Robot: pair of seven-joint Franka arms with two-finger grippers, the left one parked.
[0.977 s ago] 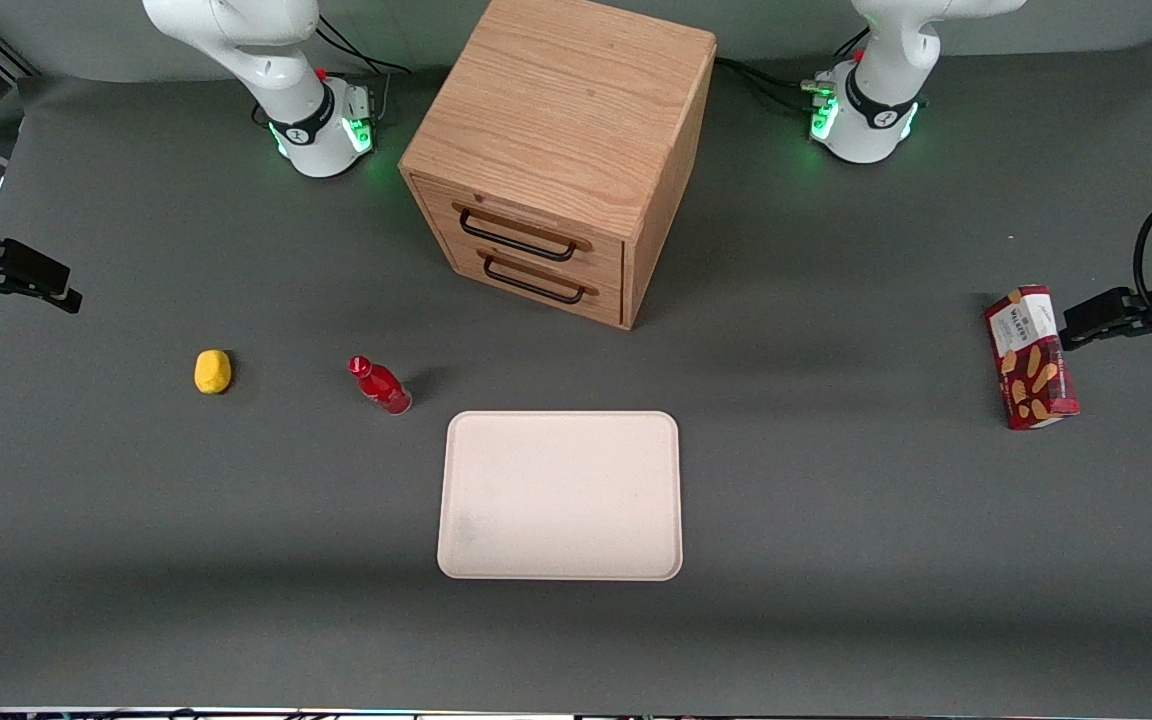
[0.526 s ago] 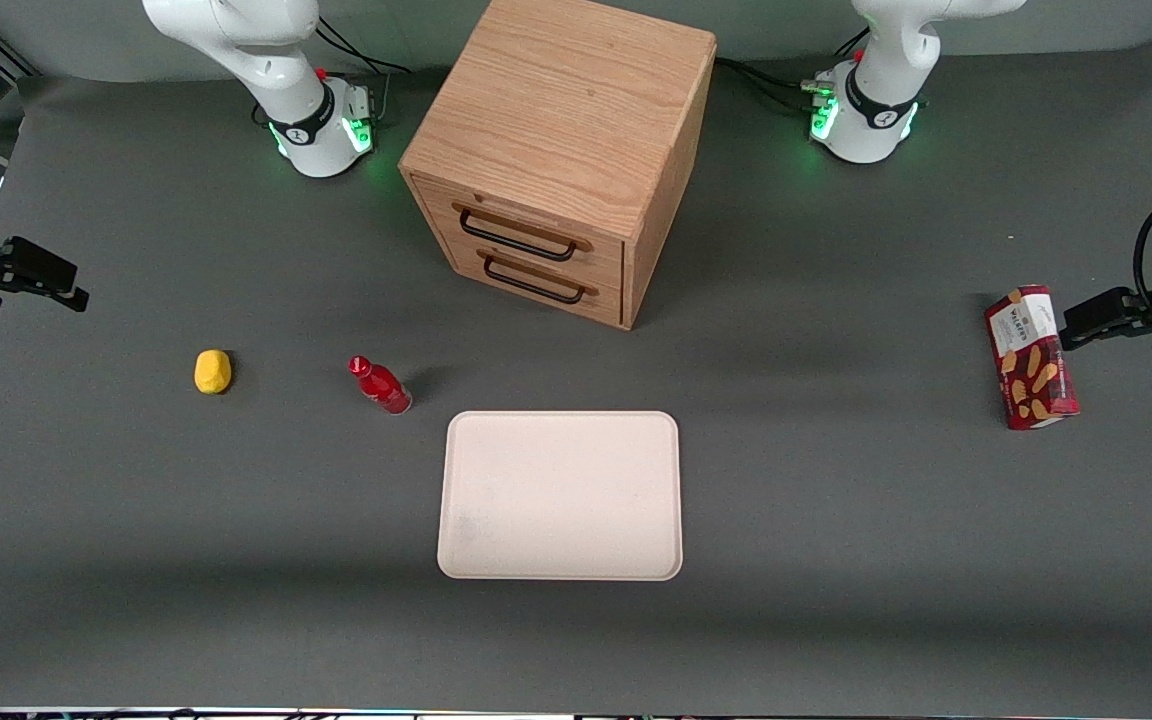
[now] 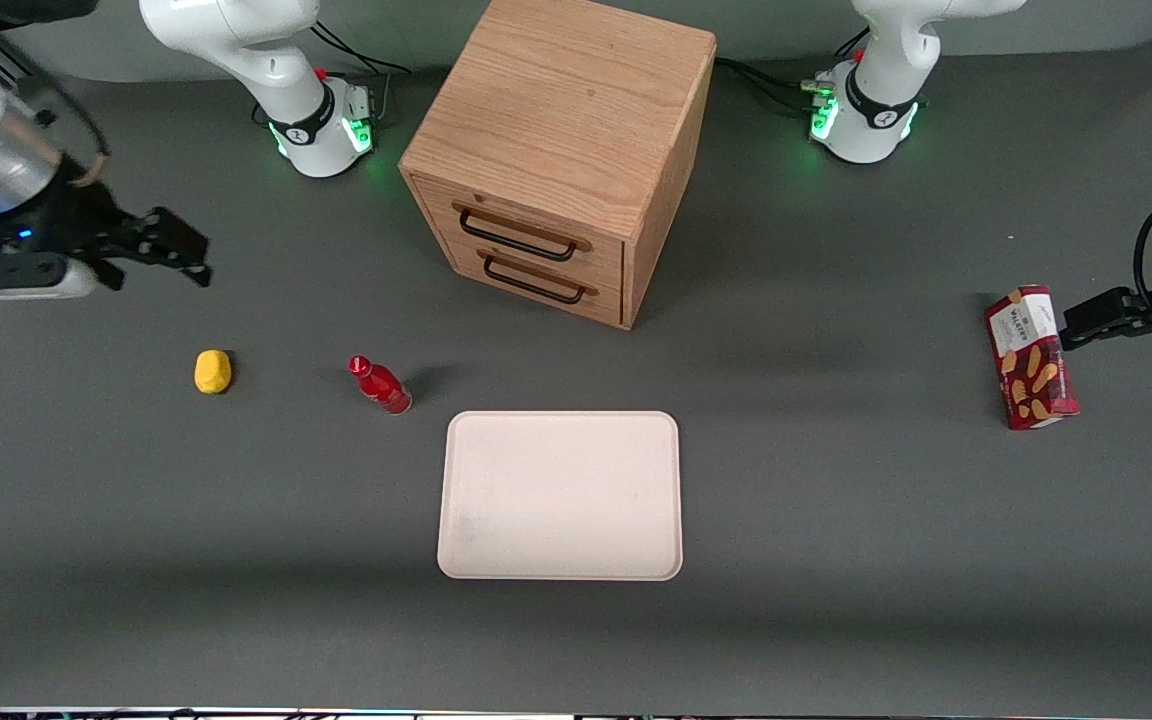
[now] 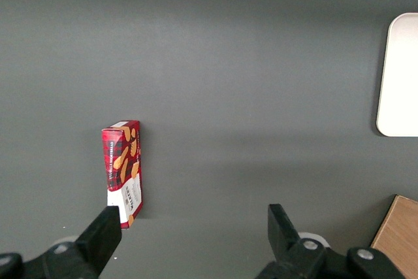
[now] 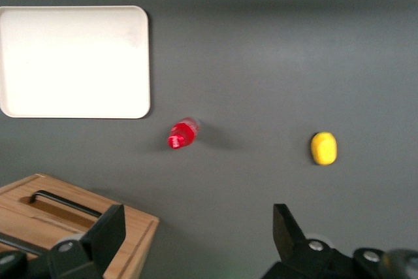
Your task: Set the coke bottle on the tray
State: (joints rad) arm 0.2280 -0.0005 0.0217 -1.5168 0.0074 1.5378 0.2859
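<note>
Front view, my entries: gripper high toward working arm's end, fingers spread wide, holding nothing, arm cut off; bottle upright beside tray, apart.

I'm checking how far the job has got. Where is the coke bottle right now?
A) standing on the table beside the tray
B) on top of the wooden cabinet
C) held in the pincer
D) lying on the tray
A: the coke bottle stands on the table just off the tray, while the open pincer hangs empty above the table, apart from it.
</note>
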